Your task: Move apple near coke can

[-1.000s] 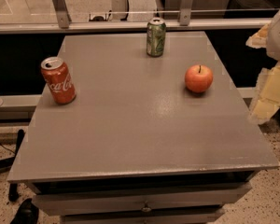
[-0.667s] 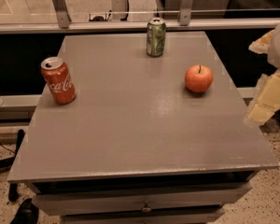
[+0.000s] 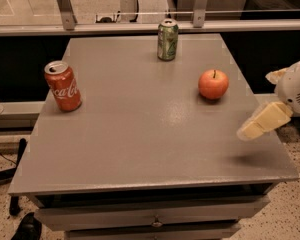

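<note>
one camera, high, front of table; gripper far right

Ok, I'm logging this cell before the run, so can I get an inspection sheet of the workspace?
Surface: grey table, flat top.
Job's things: apple right of centre; coke can upright near the left edge, well apart.
Clutter: green can upright at the back.
Grippers: end effector open, at the table's right edge, holding nothing.
Cables: possible dark cable on the floor, left.
Surroundings: metal rail behind; drawer below.
</note>
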